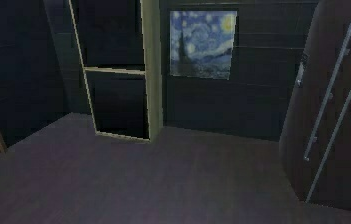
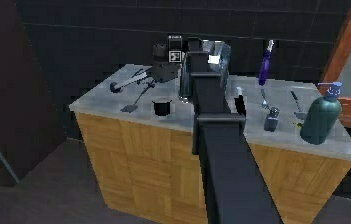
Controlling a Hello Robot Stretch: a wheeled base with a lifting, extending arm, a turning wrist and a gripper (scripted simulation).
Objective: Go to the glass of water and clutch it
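Note:
In the arm side view a clear, pale glass-like vessel (image 2: 216, 54) stands near the far edge of a grey-topped wooden counter (image 2: 103, 100). My arm, a dark bar (image 2: 218, 140), reaches up over the counter, just left of that vessel. My gripper (image 2: 159, 76) shows as a dark body at the bar's far end, below the white marker squares. Utensils lie on the counter at and behind it, so I cannot tell whether it holds anything.
The counter also carries a ladle (image 2: 131, 80), a small black cup (image 2: 163, 107), a purple bottle (image 2: 267, 62), a teal bottle (image 2: 321, 116) and a small shaker (image 2: 272, 121). In the forward view stand a tall cream-framed dark cabinet (image 1: 118, 70), a night-sky painting (image 1: 203, 42) and a dark fridge (image 1: 328, 110).

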